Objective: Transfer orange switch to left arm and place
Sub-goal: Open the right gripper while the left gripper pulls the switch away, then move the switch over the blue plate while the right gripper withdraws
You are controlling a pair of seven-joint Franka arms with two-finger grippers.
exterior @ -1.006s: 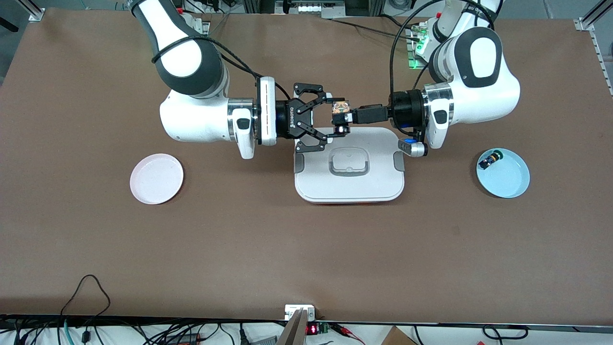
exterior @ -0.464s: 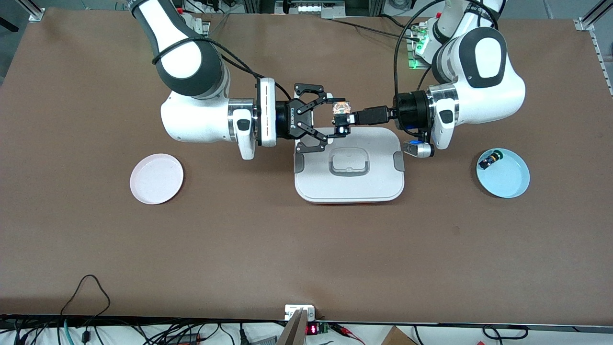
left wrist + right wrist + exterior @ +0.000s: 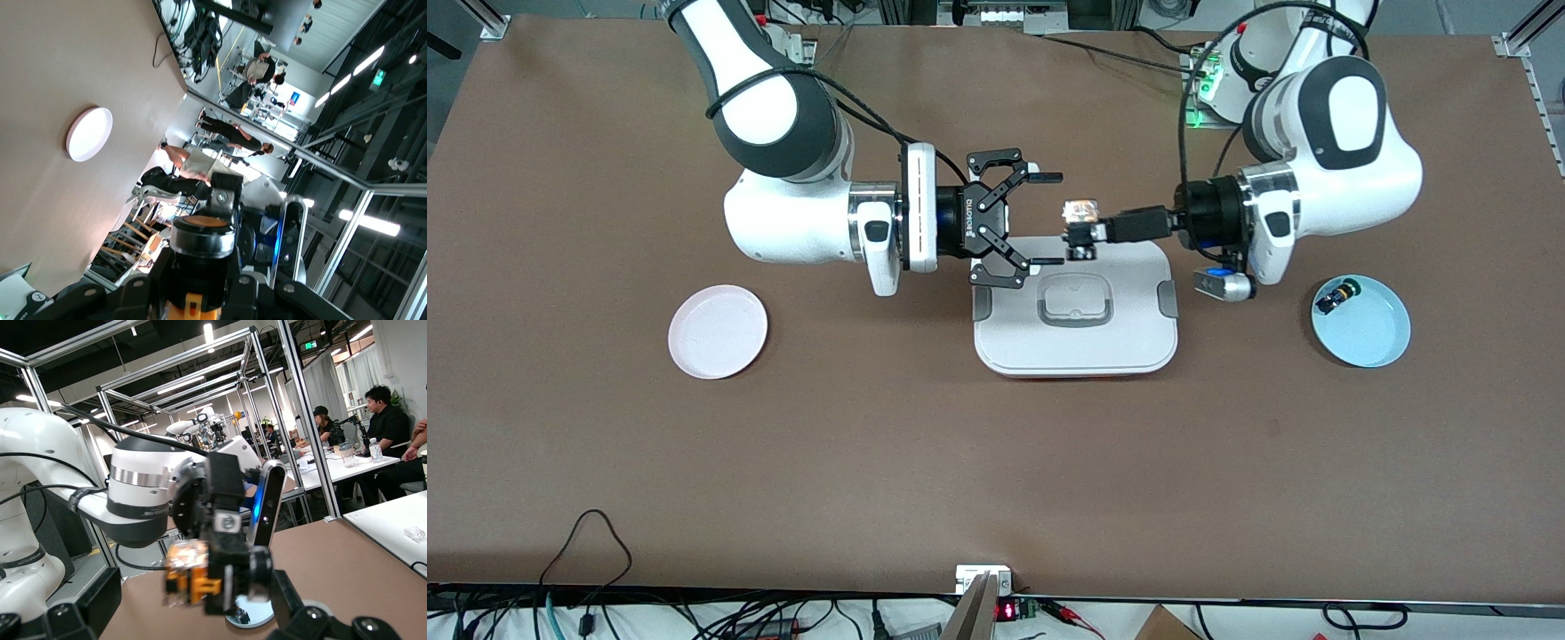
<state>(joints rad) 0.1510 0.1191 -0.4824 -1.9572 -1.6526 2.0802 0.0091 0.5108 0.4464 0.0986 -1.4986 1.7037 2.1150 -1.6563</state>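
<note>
Orange switch was in the grip of my left end effector, whose fingers were clamped on it, up in the air over the edge of the box that lies toward my bases. It looked like a tiny blocky part, black in the body, with an orange band and a pale glossy cap on top; my left wrist view showed it close up. I judged it light and rigid, hard plastic that would not give under pressure, but small and smooth enough to slip or twist if held off-centre. The flat black sides looked to me the best places to hold, rather than the rounded cap.

My right end effector stood with its fingers spread wide apart, holding nothing, over the counter and the edge of the box, close beside the switch but not touching it.

A pink plate lay toward my right arm's end of the counter. A blue plate, with another small part in it, lay toward my left arm's end.
</note>
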